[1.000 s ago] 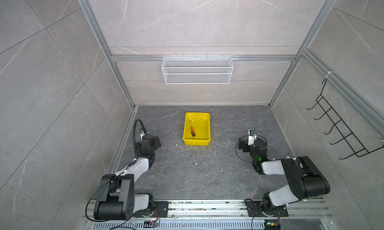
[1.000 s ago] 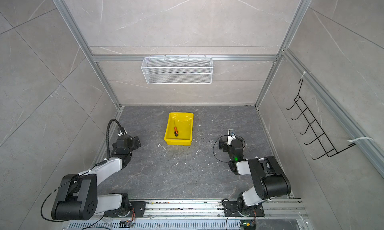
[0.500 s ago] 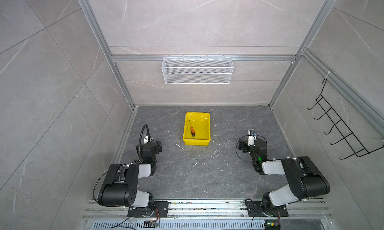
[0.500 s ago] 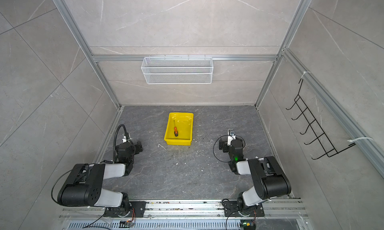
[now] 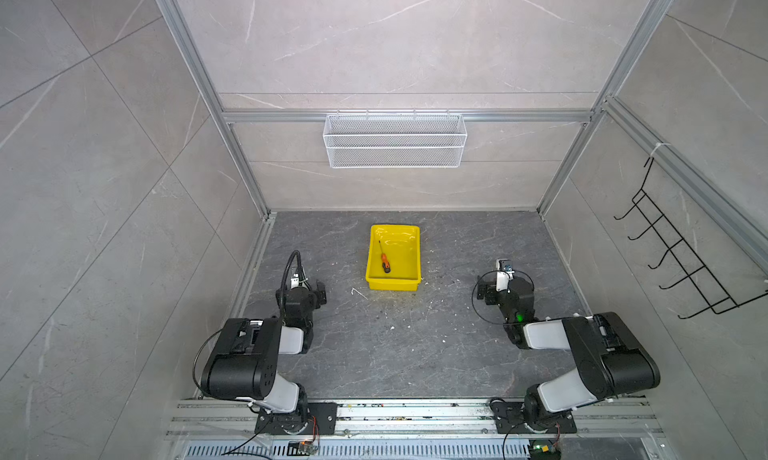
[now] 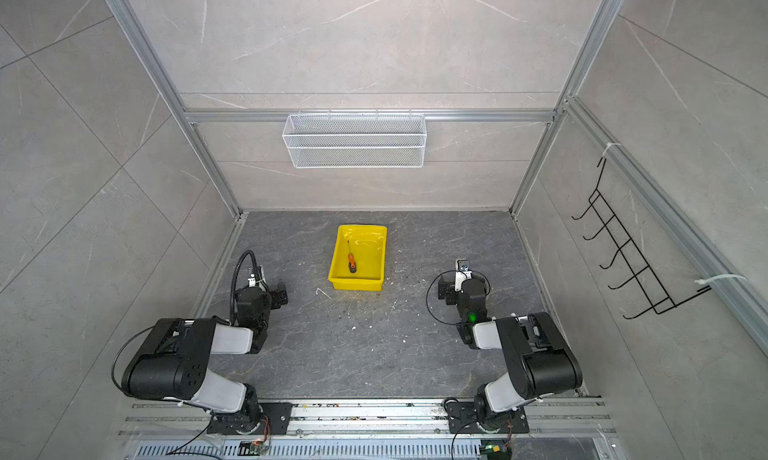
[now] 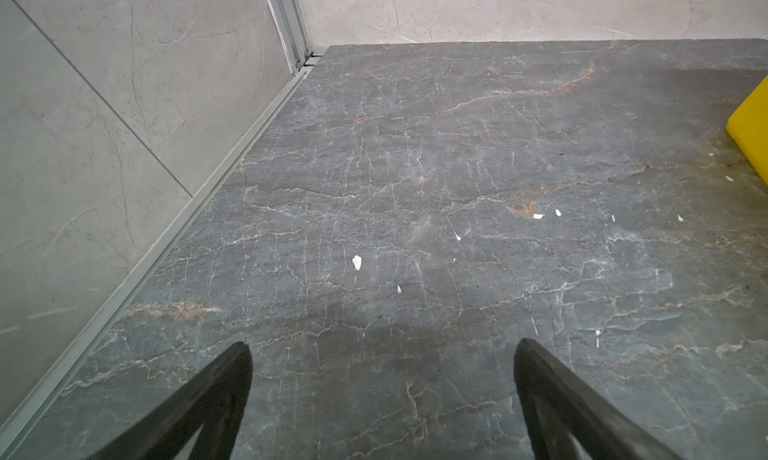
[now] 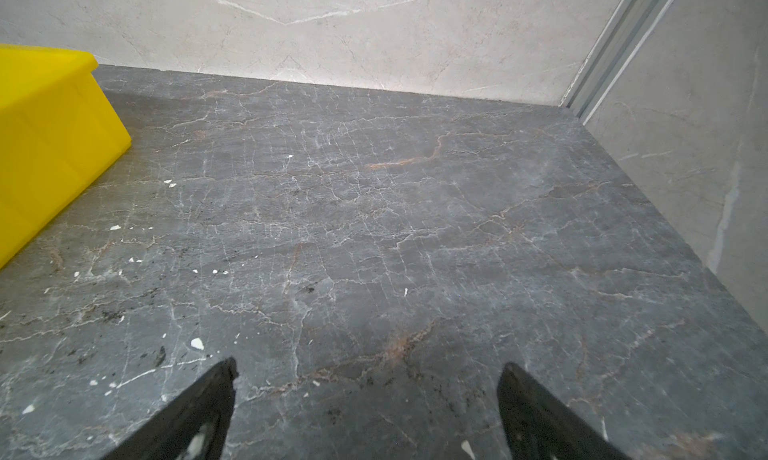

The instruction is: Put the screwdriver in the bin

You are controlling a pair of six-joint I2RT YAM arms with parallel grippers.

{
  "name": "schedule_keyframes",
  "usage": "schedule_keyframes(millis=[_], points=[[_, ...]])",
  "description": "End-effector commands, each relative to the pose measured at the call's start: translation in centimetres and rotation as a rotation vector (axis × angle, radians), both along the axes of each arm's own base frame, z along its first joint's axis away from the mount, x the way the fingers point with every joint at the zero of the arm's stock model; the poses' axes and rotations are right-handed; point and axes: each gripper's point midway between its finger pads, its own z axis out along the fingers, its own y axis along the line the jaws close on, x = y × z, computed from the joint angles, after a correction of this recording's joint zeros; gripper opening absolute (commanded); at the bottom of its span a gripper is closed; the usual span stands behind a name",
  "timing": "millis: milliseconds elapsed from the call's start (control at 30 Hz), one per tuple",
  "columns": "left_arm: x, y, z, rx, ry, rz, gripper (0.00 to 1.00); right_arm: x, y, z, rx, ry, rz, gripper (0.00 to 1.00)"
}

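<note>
The screwdriver, orange-handled with a thin dark shaft, lies inside the yellow bin on the dark floor, near the bin's left wall. My left gripper hangs low over the floor, left of the bin and nearer the front, open and empty. Only a yellow corner of the bin shows in the left wrist view. My right gripper is open and empty over bare floor, right of the bin.
A white wire-mesh basket hangs on the back wall. A black hook rack is mounted on the right wall. Small white scraps dot the floor in front of the bin. Both arm bases sit on the front rail.
The left arm has folded back toward its base, and its gripper now sits a little nearer the front. The right arm, the bin and the screwdriver have not moved.
</note>
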Motion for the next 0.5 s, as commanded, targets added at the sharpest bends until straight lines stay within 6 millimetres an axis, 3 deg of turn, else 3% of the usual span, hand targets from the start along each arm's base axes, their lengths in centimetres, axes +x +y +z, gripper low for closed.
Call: schedule_keyframes(millis=[0, 467], points=[[1.06, -0.15, 1.54, -0.014, -0.042, -0.023, 1.0, 0.58, 0.07, 1.09, 0.026, -0.027, -0.002, 0.99], [1.11, -0.07, 1.5, -0.02, -0.04, -0.025, 1.0, 0.79, 0.1, 1.02, 0.044, -0.014, 0.017, 0.99]])
